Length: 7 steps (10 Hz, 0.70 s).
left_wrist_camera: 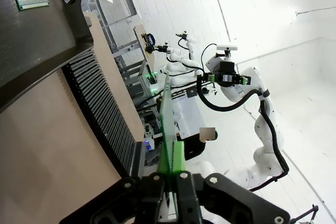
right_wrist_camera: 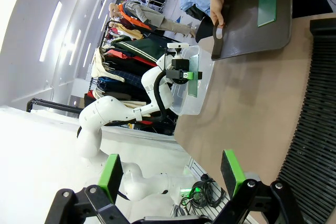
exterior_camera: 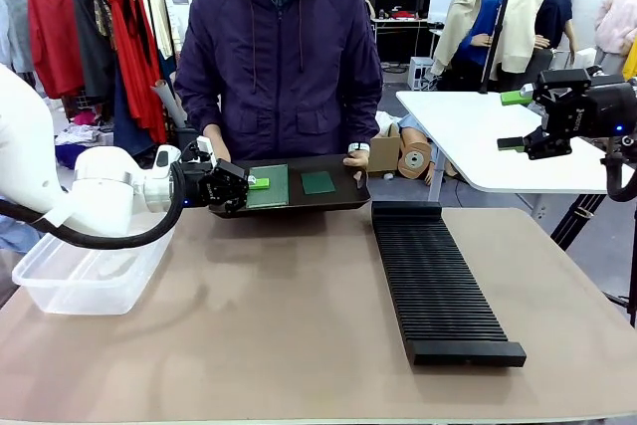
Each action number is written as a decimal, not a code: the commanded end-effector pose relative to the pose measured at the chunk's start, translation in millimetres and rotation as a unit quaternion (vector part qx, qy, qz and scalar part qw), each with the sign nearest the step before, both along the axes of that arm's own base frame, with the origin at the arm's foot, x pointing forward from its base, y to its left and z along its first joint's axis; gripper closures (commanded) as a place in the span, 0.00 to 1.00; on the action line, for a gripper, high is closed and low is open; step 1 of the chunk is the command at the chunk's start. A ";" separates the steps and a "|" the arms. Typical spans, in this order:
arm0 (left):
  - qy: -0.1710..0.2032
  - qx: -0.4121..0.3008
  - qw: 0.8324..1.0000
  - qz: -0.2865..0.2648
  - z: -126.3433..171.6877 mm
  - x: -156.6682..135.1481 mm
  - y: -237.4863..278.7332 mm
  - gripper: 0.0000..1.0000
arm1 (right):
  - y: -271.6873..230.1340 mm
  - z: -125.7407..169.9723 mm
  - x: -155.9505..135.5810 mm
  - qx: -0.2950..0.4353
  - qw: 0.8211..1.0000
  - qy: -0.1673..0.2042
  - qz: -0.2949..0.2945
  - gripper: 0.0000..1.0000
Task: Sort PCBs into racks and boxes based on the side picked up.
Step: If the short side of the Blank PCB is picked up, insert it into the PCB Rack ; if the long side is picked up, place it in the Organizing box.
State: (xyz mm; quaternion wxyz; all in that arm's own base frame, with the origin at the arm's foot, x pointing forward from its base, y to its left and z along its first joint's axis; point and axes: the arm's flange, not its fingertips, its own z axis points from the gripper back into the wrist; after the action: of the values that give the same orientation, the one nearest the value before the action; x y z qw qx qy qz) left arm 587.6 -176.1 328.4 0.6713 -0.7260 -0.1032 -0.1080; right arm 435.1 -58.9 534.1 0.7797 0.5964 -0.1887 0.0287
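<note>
We see the left gripper point(left_wrist_camera: 171, 182) pinching one PCB point(exterior_camera: 267, 186) edge-on — rack point(exterior_camera: 438, 286) empty (second PCB point(exterior_camera: 318, 182) on tray point(exterior_camera: 338, 198)); right gripper point(right_wrist_camera: 173, 174) spread, idle.

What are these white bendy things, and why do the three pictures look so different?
They are two robot arms. Each ends in a grabbing tool with two green-tipped fingers. One picture comes from a camera between the arms, looking across the table at a person. The other two come from cameras on the arms' wrists, so they look tipped sideways.

On the table lie a long ribbed black rack and a clear box. The person holds a black tray with a green board lying on it.

The left tool is pinching another thin green board, a PCB, by its edge. The right tool is open, holds nothing and is raised at the table's side.
</note>
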 end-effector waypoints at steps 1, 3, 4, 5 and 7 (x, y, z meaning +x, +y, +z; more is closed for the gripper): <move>-0.001 -0.001 1.000 -0.001 0.8 0.0 0.2 1.00 | 0.4 3.2 0.8 0.002 1.000 -0.004 0.003 0.00; -0.001 -0.001 1.000 -0.001 0.8 0.0 0.2 1.00 | 0.4 3.2 0.8 0.002 1.000 -0.004 0.003 0.00; -0.001 -0.001 1.000 -0.001 0.8 0.0 0.2 1.00 | 0.4 3.2 0.8 0.002 1.000 -0.004 0.003 0.00; 0.000 0.000 1.000 0.000 0.0 0.0 0.0 1.00 | 0.4 3.2 0.8 0.002 1.000 -0.004 0.003 0.00; 0.025 0.026 0.999 0.008 19.0 -3.4 6.5 1.00 | 0.4 3.2 0.8 0.002 1.000 -0.004 0.003 0.00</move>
State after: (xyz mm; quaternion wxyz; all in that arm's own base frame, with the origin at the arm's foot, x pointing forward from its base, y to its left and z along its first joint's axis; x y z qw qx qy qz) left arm 588.5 -174.2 331.6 0.6772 -0.7222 -0.0995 -0.1003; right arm 435.1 -58.9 534.1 0.7797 0.5964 -0.1887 0.0287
